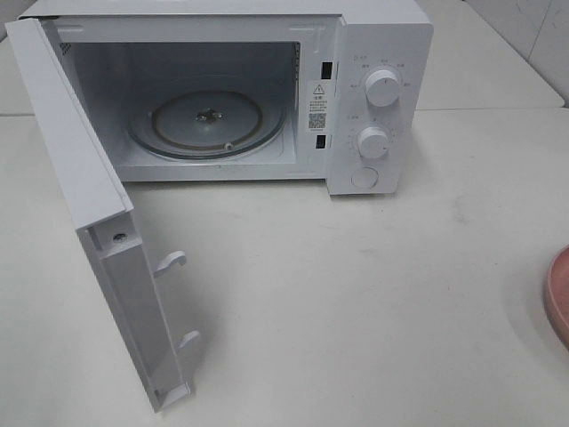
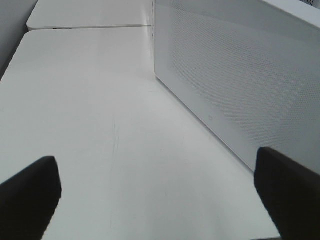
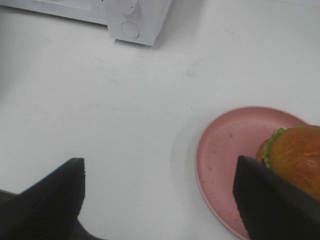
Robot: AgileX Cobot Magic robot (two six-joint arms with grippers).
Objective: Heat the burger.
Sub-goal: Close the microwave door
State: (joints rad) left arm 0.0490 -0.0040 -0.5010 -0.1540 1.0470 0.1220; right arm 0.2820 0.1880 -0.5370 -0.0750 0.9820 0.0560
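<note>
The burger [image 3: 297, 157], a glossy brown bun over green lettuce, sits on a round pink plate [image 3: 225, 150] in the right wrist view. My right gripper [image 3: 160, 200] hangs open above the white table. One dark finger [image 3: 272, 207] covers part of the burger and the plate's rim, and nothing lies between the fingers. The left gripper [image 2: 160, 200] is open too, over bare table beside the microwave's perforated side wall [image 2: 240, 80]. Neither gripper shows in the exterior high view. There the microwave [image 1: 373, 89] stands with its door [image 1: 98, 222] swung wide open and its glass turntable [image 1: 209, 124] bare.
Only the pink plate's edge [image 1: 560, 298] shows at the right border of the exterior high view. The open door juts toward the front left of the white table [image 1: 356, 311]. Two knobs [image 1: 380, 89] and a round button [image 3: 130, 30] sit on the microwave's panel.
</note>
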